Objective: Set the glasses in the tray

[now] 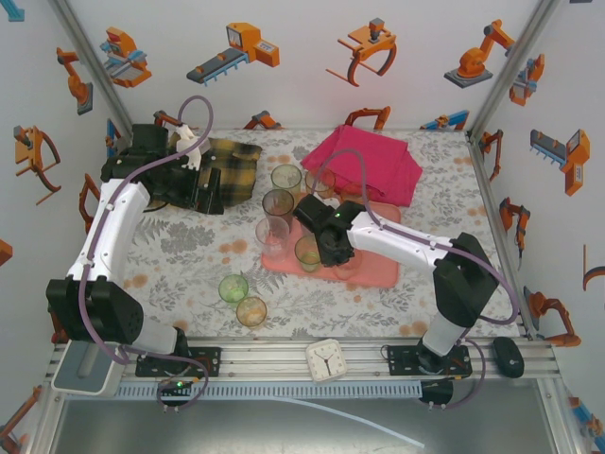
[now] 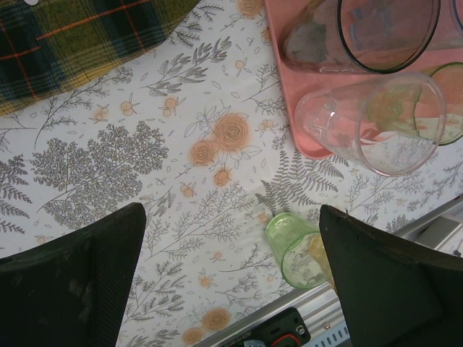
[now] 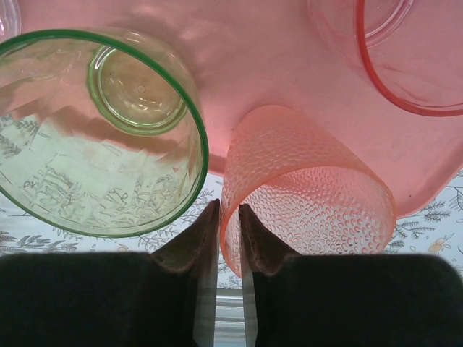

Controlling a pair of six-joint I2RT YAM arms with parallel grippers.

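right gripper (image 3: 230, 238): jaws sitting narrow, straddling the left wall of the dimpled orange glass (image 3: 318, 195); cannot tell whether the pads are pressing it.
dimpled orange glass: standing at the near edge of the tray (image 3: 239, 58), just right of the green glass (image 3: 94, 159); a pink glass (image 3: 405, 65) is standing farther right.
left gripper (image 2: 231, 289): hanging wide open over the floral tablecloth (image 2: 145, 166), holding nothing.
tray, left end: the grey glass (image 2: 369, 32) and the clear glass (image 2: 369, 123) are sitting here, the clear one right at the edge.
off the tray: the pale green glass (image 1: 233, 288) and the amber glass (image 1: 251, 310) are standing together on the tablecloth, near-left of the tray.
far side: two more glasses (image 1: 286, 177) are standing toward the magenta cloth (image 1: 369, 161); on or off the tray, cannot tell.
surface: the plaid cloth (image 1: 232, 165) is lying far left; the white clock (image 1: 326, 359) is resting on the near rail.
room: white walls (image 1: 284, 95) carrying orange robot stickers.
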